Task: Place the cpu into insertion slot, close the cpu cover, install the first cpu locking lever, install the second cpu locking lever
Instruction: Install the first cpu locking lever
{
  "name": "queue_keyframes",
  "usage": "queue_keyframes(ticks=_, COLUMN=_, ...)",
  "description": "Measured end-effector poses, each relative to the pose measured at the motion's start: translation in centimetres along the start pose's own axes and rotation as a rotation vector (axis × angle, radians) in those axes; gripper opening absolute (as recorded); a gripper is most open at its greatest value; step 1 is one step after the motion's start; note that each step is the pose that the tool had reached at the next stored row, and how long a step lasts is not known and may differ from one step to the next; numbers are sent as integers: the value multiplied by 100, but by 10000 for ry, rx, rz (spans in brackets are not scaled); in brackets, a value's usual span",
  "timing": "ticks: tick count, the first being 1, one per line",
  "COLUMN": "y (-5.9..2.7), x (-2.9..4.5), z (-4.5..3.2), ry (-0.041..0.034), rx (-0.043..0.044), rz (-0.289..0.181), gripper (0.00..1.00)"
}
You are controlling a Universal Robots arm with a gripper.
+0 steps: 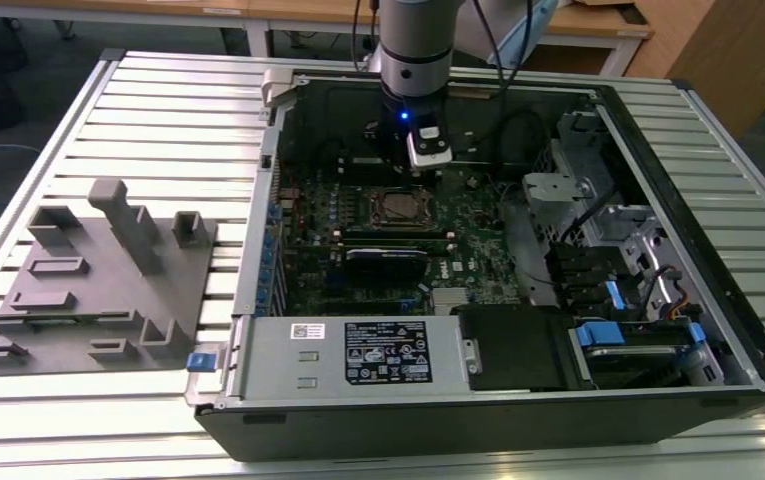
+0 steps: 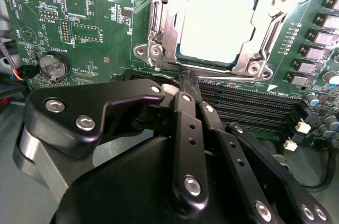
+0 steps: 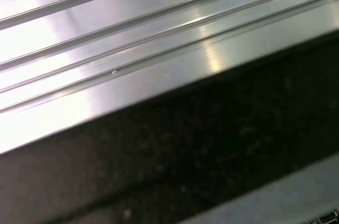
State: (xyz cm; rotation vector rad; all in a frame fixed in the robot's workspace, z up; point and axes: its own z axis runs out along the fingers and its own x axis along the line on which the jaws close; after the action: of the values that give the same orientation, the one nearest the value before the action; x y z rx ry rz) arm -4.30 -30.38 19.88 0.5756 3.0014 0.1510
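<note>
Arm point(image 1: 416, 50) hangs vertical, jaws pressed together.

Overhead light, even in the exterior view — computer case point(image 1: 422, 425) interior dim. Second wrist view: cpu point(image 2: 214, 23) top washed out white. First wrist view — streaked glare on table point(image 3: 106, 38).

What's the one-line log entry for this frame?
cpu: in insertion slot | cpu cover: closed | tool: shut, at lever along cover edge

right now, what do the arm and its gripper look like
The arm is a silvery-grey cylinder ending in a dark band with a small blue light and a pale block below it. In the second wrist view the gripper is black, built of jointed link bars fastened with silver screws.
</note>
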Motion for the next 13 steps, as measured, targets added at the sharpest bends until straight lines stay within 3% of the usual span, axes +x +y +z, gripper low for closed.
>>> queue_keyframes(ticks=9, y=0, x=0, z=-1, ry=83, rx=-239, rz=24, gripper=10)
queue_keyframes(ticks=13, y=-4, x=-2, z=0, ry=78, rx=-266, rz=24, gripper=10)
